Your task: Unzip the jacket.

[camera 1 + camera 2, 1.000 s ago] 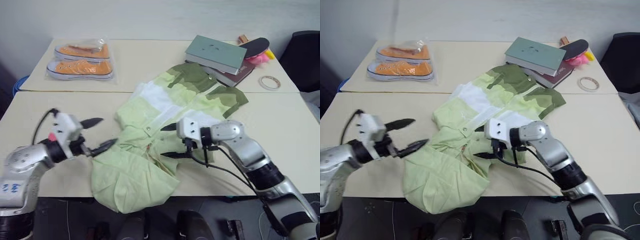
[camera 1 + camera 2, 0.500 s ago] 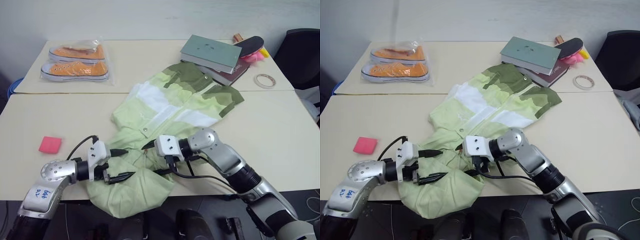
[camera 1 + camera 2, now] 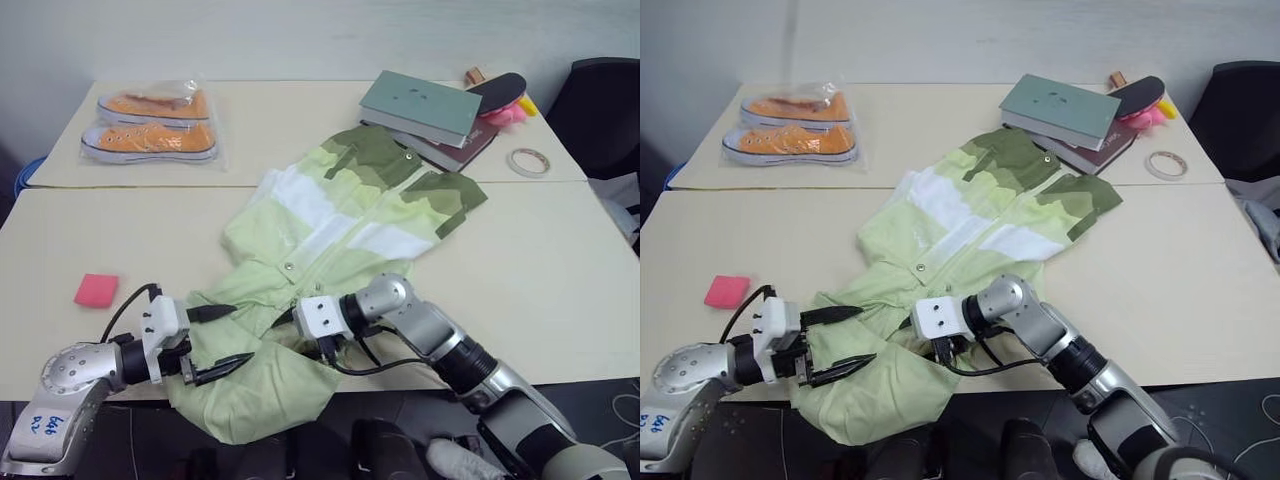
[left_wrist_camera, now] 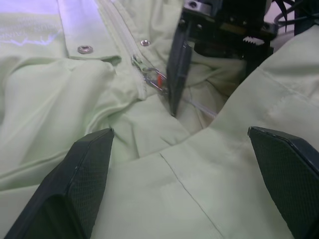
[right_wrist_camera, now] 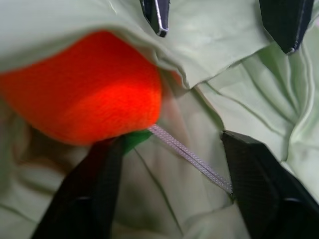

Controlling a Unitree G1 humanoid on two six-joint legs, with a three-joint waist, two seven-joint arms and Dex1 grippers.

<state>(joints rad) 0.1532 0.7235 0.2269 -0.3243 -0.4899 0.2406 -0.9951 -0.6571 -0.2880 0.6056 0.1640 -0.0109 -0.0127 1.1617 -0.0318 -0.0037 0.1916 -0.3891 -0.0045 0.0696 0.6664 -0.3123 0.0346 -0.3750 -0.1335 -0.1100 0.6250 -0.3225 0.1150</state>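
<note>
A: Where is the jacket (image 3: pixel 330 230) right now?

B: Spread across the counter (image 3: pixel 540 270), hem end away from both grippers and its crumpled hood hanging over the near edge. Both sets of jaws sit at that near, bunched part.

A: And the left gripper (image 3: pixel 222 341)?

B: Its jaws stand wide apart with light green cloth between them, not pinched. In the left wrist view one finger (image 4: pixel 75 189) lies at each side of a fold, and the zipper pull (image 4: pixel 152 82) is just ahead of them, beside a silver snap (image 4: pixel 84 49).

A: The right gripper (image 5: pixel 169 144)?

B: It points across toward the left one, and its jaws are parted with nothing clamped. In the left wrist view its black finger comes down right beside the pull, though I cannot tell if it touches. In its own wrist view a thin grey cord (image 5: pixel 192 157) runs between the fingers, and a blurred orange-red shape (image 5: pixel 89 89) lies close ahead.

A: Anything else near the jaws?

B: A pink block (image 3: pixel 96 289) lies on the counter beyond the left jaws. Bagged orange shoes (image 3: pixel 155 122), stacked books (image 3: pixel 430 112) and a tape ring (image 3: pixel 527 161) are well apart, on the far side of the jacket.
</note>
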